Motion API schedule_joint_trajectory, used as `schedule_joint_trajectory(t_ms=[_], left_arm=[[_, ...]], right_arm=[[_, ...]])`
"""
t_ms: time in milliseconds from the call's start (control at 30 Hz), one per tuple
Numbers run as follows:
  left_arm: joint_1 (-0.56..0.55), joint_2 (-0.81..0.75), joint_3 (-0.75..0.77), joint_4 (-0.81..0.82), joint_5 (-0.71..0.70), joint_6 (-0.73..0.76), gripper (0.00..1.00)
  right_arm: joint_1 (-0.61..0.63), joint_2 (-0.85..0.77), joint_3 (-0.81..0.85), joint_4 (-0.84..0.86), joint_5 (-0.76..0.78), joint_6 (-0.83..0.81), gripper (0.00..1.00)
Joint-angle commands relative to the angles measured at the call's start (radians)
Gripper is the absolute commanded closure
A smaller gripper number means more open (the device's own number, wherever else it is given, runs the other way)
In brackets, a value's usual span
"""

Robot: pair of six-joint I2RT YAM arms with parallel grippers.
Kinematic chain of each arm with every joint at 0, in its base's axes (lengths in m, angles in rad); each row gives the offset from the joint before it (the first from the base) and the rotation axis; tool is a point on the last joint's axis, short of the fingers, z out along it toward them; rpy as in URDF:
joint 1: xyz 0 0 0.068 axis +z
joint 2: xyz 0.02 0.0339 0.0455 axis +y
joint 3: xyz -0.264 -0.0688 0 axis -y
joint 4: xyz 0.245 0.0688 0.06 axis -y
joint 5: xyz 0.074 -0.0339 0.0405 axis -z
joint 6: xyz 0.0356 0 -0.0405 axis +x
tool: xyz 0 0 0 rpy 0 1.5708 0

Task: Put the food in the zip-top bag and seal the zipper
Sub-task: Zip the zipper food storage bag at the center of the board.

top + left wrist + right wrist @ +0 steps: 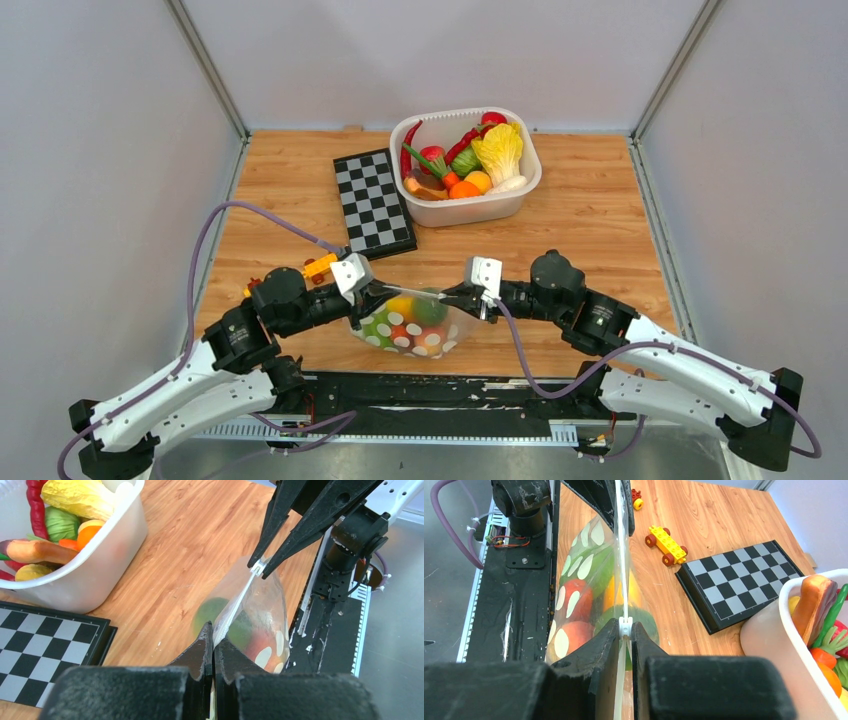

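Observation:
The clear dotted zip-top bag [410, 325] hangs just above the table's near edge, stretched between both grippers. Inside it I see food: a green piece [428, 308], plus red, yellow and orange ones [574, 592]. My left gripper [214, 637] is shut on the left end of the zipper [239, 600]. My right gripper [625, 629] is shut on the small white slider [625, 626] at the strip's right end. The strip [420, 291] runs taut and straight between them. More food [497, 150] fills the white tub.
The white tub [520, 195] stands at the back centre, with a black-and-white chessboard [373, 203] to its left. A yellow toy car [666, 544] lies beside the left arm. The black base plate [430, 390] runs along the near edge under the bag.

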Motion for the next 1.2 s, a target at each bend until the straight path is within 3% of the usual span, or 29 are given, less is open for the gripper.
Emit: schedule_joint_trajectory(t_ms=[0, 800, 1167], left_arm=[[0.004, -0.036, 0.004, 0.083, -0.068, -0.016, 1.00], [0.004, -0.117, -0.034, 0.087, -0.256, -0.033, 1.00], [0.004, -0.179, -0.053, 0.067, -0.442, -0.061, 1.00]], right_arm=[[-0.007, -0.028, -0.011, -0.077, 0.051, -0.023, 0.99], [-0.007, -0.061, -0.033, -0.145, 0.070, -0.046, 1.00], [-0.007, -0.061, -0.030, -0.167, 0.101, -0.043, 1.00]])
